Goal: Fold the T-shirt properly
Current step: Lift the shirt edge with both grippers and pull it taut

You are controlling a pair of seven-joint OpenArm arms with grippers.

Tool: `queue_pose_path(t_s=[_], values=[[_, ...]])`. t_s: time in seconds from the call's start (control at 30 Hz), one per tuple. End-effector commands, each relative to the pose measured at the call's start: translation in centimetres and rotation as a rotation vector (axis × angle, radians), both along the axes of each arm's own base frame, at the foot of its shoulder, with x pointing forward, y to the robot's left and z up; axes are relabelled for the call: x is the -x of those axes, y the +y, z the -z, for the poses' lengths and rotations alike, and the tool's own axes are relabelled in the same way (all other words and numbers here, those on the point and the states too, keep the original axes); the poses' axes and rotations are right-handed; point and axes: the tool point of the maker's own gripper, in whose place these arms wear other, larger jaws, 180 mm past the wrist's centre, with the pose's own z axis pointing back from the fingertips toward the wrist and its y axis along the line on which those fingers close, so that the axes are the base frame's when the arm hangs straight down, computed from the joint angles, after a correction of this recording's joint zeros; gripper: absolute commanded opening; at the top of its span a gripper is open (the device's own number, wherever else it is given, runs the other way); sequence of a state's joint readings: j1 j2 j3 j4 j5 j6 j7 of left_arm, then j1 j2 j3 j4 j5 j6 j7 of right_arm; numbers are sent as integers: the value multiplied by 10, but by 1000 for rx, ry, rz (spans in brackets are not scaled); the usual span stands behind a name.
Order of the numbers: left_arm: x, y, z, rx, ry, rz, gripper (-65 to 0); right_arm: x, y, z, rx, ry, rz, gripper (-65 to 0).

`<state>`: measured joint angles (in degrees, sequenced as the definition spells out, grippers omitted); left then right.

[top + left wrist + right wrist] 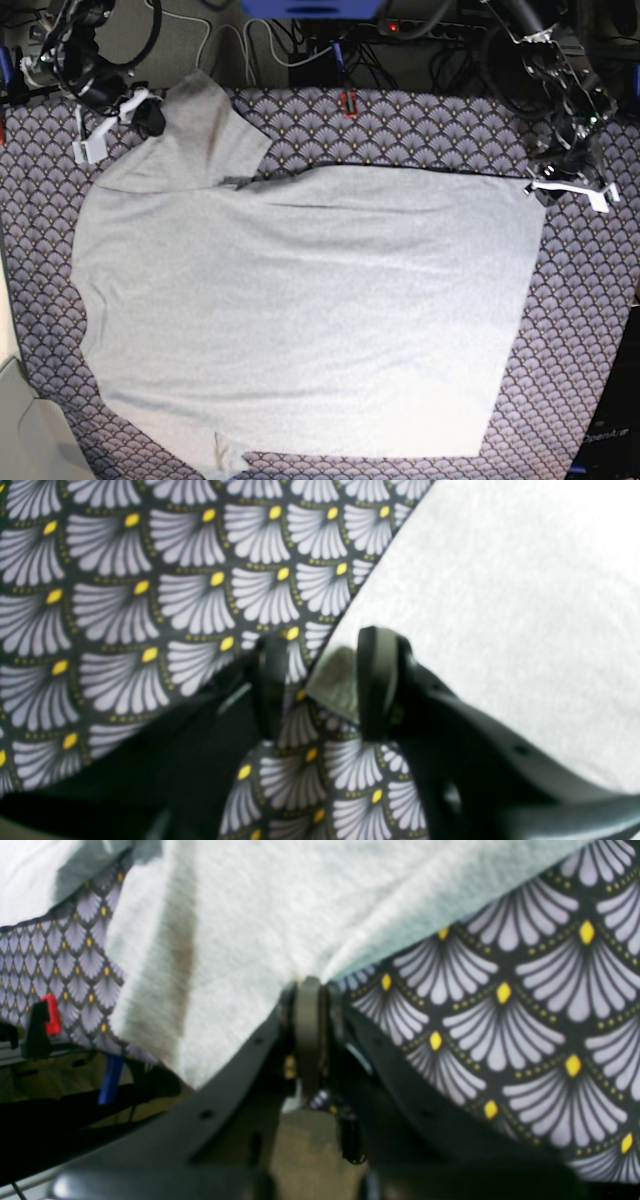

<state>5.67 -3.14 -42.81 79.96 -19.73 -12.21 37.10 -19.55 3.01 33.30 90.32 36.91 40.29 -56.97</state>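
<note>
The light grey T-shirt (300, 310) lies spread flat across most of the table, plain side up. Its far left sleeve (205, 125) is pulled up toward the back left corner. There my right gripper (150, 118) is shut on the T-shirt; the right wrist view shows the cloth (225, 940) pinched between the closed jaws of that gripper (308, 982). My left gripper (540, 188) sits at the shirt's far right corner. In the left wrist view this gripper (325, 640) has its fingers apart, with the corner of the shirt (337, 677) lying between them on the tablecloth.
A purple scallop-patterned tablecloth (590, 330) covers the table. Cables and a power strip (420, 30) run behind the back edge, where a red clamp (350, 103) sits. A red-tipped clamp (49, 1012) and a blue handle (110, 1080) stand off the table's edge.
</note>
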Motion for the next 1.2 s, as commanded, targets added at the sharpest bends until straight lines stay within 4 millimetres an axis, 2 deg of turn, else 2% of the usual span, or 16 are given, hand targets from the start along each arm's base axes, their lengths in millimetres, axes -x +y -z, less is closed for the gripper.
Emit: queue_pose_path(t_s=[0.0, 0.1, 0.4, 0.47, 0.57, 0.6, 0.87, 1.17], values=[[-2, -11, 1, 12, 9, 34, -416, 24, -5, 16, 55, 122, -40, -650], [4, -22, 9, 22, 32, 57, -416, 24, -5, 16, 55, 122, -40, -650], [8, -20, 11, 24, 38, 51, -422, 24, -5, 16, 55, 122, -40, -650], [8, -19, 11, 22, 38, 50, -461, 23, -5, 16, 55, 120, -40, -650], [8, -19, 11, 22, 38, 50, -621, 23, -5, 15, 55, 119, -40, -650], [8, -19, 11, 22, 38, 50, -650, 23, -5, 15, 55, 119, -40, -650], [10, -16, 7, 6, 36, 53, -645, 22, -7, 15, 72, 122, -72, -650], [26, 0, -13, -86, 40, 82, -644, 26, -30, 2, 154, 102, -101, -650]])
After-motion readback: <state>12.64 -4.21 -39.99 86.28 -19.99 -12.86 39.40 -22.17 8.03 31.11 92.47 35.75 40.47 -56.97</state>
